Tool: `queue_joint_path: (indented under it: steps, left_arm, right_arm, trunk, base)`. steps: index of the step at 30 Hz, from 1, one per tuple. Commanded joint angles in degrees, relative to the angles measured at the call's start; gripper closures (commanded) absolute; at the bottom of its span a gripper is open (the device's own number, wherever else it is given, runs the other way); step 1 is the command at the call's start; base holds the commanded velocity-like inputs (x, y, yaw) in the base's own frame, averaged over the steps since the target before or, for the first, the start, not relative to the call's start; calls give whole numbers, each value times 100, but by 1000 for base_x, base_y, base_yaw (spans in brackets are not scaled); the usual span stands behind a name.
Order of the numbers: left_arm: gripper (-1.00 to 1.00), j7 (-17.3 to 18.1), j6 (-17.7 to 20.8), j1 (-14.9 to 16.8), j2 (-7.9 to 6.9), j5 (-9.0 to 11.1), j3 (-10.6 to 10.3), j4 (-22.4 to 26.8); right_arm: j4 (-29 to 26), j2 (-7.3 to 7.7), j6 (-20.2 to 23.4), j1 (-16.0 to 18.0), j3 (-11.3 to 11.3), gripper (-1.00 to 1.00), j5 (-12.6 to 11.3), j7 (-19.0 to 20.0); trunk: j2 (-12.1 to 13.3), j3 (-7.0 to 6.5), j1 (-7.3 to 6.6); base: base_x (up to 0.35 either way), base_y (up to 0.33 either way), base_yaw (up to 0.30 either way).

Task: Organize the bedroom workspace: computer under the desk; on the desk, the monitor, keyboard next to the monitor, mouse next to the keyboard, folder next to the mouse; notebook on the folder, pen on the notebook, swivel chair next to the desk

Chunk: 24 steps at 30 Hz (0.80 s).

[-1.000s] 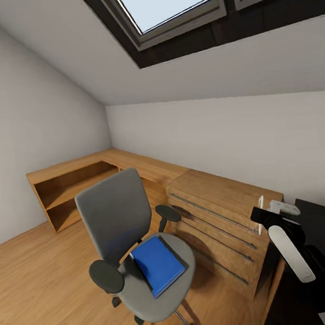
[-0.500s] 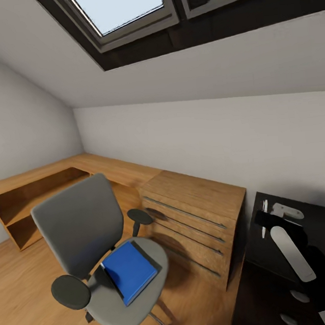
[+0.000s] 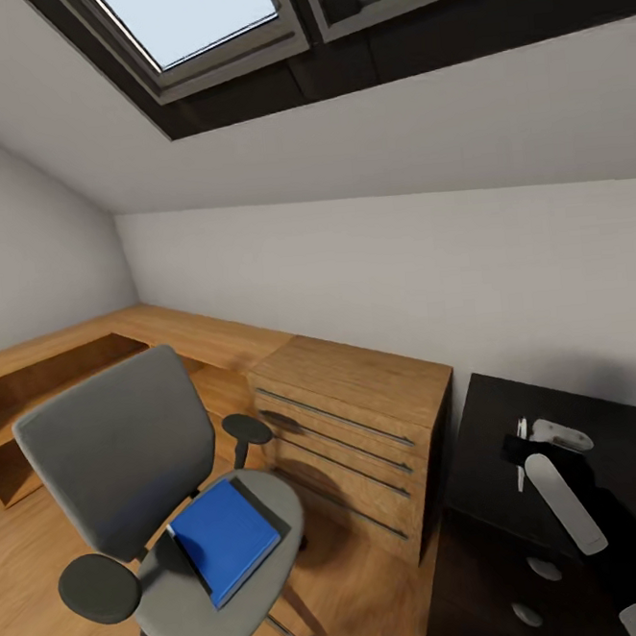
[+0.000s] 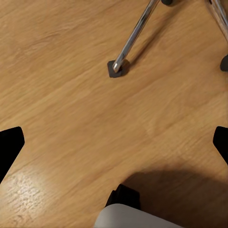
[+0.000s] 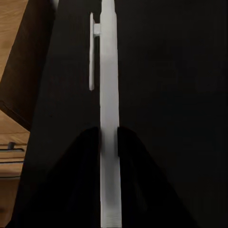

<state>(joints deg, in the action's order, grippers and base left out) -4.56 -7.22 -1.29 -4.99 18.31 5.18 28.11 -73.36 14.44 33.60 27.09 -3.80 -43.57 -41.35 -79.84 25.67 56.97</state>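
The right gripper [image 5: 109, 142] pinches a slim white pen [image 5: 109, 95] over the black surface [image 3: 491, 419] at lower right, the left gripper's [image 4: 114, 142] fingers spread wide; a loosened pinch could drop it short of the blue folder [image 3: 224, 538] on the swivel chair [image 3: 118, 461] at lower left.

The swivel chair [image 3: 151, 506] is standing on the floor [image 3: 48, 534] at the left, with the folder [image 3: 225, 540] lying on its seat. Just right of the chair, a low drawer cabinet [image 3: 352, 431] is sitting against the back wall [image 3: 371, 265]. The worktop [image 3: 492, 438] is standing right of that cabinet, and the right end effector [image 5: 109, 142] is hanging above it. A low shelf unit [image 3: 33, 372] is running along the left wall behind the chair.
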Motion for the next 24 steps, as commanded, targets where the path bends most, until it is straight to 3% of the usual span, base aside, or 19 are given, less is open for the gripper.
queue_joint_path:
  steps: [1,5,12,17,23,24]
  left_arm:
    - [-100,-13,-8,-3,-2,58,-15,10]
    - [-100,-11,-62,-3,-2,52,-9,10]
    - [-100,-10,-528,-3,2,59,-4,3]
    - [-100,-10,-608,-3,-1,59,1,1]
    - [-100,-10,-622,-3,4,59,1,1]
    - [-100,-10,-622,-3,6,59,1,1]
  right_arm:
    - [36,6,5,8,-16,100,-46,-50]
    - [242,6,2,22,-16,100,-49,-30]
    - [736,6,-18,58,-16,100,-51,109]
    - [1144,13,-42,165,-16,100,-31,448]
    - [1727,15,-72,407,-16,100,-19,693]
    - [2067,19,-93,573,-16,100,-12,877]
  trunk:
    - [-4,5,0]
    - [-4,5,0]
    - [-4,5,0]
    - [-4,5,0]
    - [-4,5,0]
    - [-4,5,0]
  base:
    - [0,0,0]
    - [0,0,0]
    - [0,0,0]
    - [4,0,0]
    - [237,0,0]
    - [59,0,0]
